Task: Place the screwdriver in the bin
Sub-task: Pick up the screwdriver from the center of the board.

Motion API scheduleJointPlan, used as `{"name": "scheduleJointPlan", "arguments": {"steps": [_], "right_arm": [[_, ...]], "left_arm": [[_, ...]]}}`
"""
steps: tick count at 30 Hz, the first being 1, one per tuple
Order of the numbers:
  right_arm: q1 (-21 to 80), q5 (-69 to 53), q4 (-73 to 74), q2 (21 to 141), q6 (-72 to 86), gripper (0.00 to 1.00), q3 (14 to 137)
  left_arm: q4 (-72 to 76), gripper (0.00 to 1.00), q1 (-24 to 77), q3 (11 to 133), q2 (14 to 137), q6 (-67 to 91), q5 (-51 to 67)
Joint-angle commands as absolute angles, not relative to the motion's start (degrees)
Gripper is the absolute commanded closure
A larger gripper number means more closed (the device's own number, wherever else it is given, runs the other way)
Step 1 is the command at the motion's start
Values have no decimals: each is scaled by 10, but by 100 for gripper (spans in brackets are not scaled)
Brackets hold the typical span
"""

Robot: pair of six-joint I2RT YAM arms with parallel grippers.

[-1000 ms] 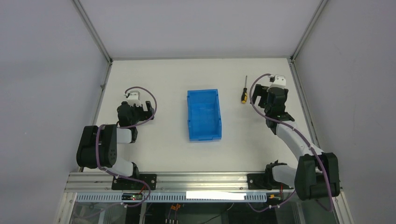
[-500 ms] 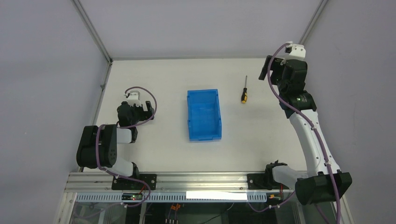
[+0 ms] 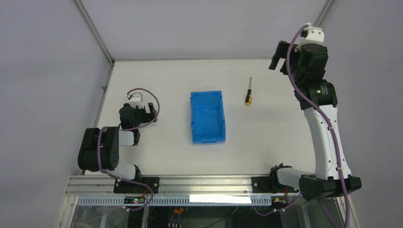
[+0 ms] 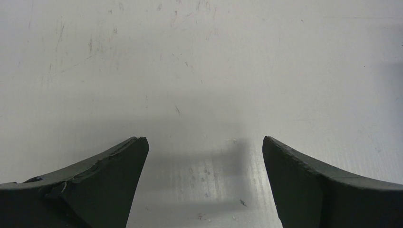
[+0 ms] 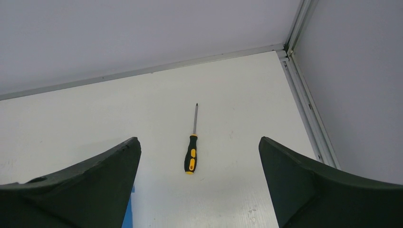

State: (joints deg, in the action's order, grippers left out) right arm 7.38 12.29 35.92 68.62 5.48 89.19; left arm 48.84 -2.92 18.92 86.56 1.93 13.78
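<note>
1. Overhead, the bin [image 3: 207, 118] sits open-topped near the middle of the white table [image 3: 161, 80]. The screwdriver [image 3: 248, 91] lies flat on the table to its right, apart from it, with its shaft pointing far and its handle near. The right gripper [image 3: 281, 56] hangs at the far right corner, right of the screwdriver. The left gripper [image 3: 139, 112] is folded low over the left side, well apart from both.
2. From the left wrist, the left gripper [image 4: 204, 156] is spread wide, holding nothing, over scuffed table surface.
3. From the right wrist, the right gripper [image 5: 198, 142] is spread wide and empty. The screwdriver [image 5: 193, 138] shows between its fingers [image 5: 95, 185] on the table well below them. A blue sliver of the bin [image 5: 127, 216] peeks beside the left-hand finger.
</note>
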Motion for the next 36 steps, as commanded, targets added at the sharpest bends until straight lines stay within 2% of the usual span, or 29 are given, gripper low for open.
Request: {"name": "scheduleJointPlan", "arguments": {"steps": [1, 15, 36], "right_arm": [[76, 109, 408, 704, 53, 1, 935], [75, 65, 421, 858, 71, 1, 952], [76, 38, 334, 1069, 122, 1, 855]], "left_arm": [[501, 1, -25, 201, 865, 11, 136], [501, 1, -25, 200, 865, 11, 136], [501, 1, -25, 201, 865, 12, 136]]}}
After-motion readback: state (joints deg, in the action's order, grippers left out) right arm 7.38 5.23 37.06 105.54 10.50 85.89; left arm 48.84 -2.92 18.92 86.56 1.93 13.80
